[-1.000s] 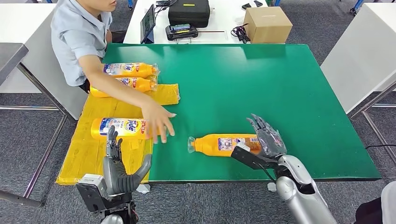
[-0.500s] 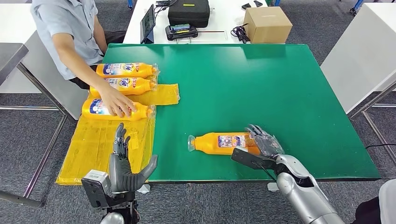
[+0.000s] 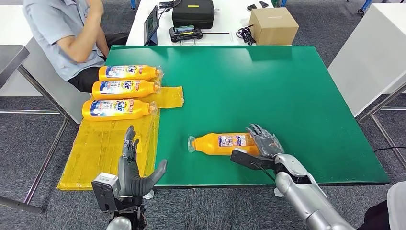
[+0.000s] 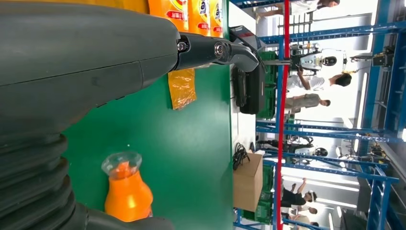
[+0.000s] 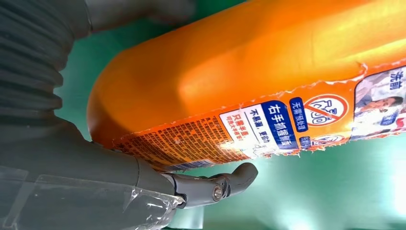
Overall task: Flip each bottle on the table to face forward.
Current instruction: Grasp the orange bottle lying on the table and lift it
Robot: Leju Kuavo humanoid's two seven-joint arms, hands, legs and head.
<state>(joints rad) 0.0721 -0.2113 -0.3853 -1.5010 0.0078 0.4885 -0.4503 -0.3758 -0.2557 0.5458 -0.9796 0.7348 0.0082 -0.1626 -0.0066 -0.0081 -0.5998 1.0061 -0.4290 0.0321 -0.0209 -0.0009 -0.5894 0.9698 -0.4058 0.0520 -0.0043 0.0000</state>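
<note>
Table (image 3: 287, 86) green, yellow mat (image 3: 100, 143) left, grey carpet (image 3: 28, 158).

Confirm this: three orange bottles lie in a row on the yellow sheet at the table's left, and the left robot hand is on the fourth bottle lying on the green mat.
One thing is wrong: the right robot hand is on the fourth bottle, not the left. The head view shows it. The left robot hand hovers open above the table's near edge, touching nothing. The three bottles on the yellow sheet are as you say.

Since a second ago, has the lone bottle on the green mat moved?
Yes. The lone bottle has slid slightly left and away from the green mat's near edge, with the right hand on its base.
</note>
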